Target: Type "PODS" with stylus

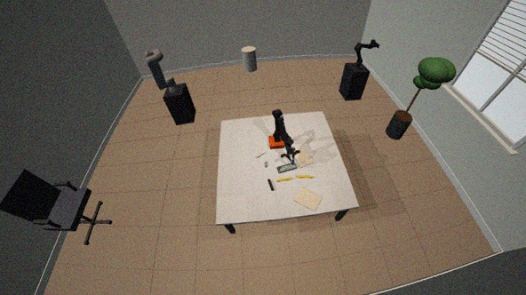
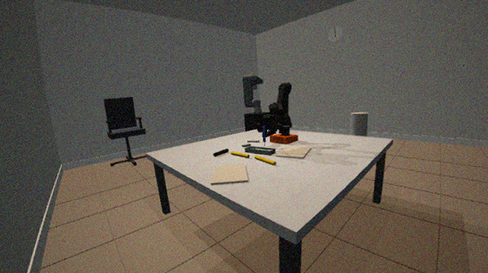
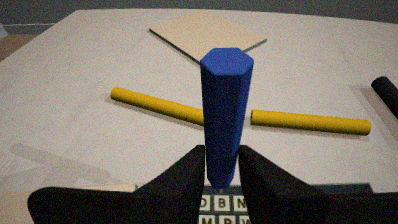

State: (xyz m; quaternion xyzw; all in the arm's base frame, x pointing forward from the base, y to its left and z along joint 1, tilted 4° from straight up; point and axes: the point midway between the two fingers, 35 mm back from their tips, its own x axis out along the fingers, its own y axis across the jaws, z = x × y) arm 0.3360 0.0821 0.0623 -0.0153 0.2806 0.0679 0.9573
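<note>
You have the jaws closed down to a narrow gap on the blue stylus, which stands about upright between them with its tip pointing down. It is over the far part of the keyboard, toward the right in the top view, and the keyboard lies on the table just on your base's side of the left yellow rod and the right yellow rod. You look to be in the typing stage, with the tip raised or being lined up with a key; you can't tell from here which letters of PODS have registered. The wrist view shows keys marked B and N beside the stylus, but your jaws hide many others. Next, settle the tip over the centre of whichever letter is due, then press straight down until the key goes firmly in, and lift clear before moving sideways. Keep your grip tight throughout: a slightly off-centre push could catch a neighbouring key or tilt the stylus in your jaws.
</note>
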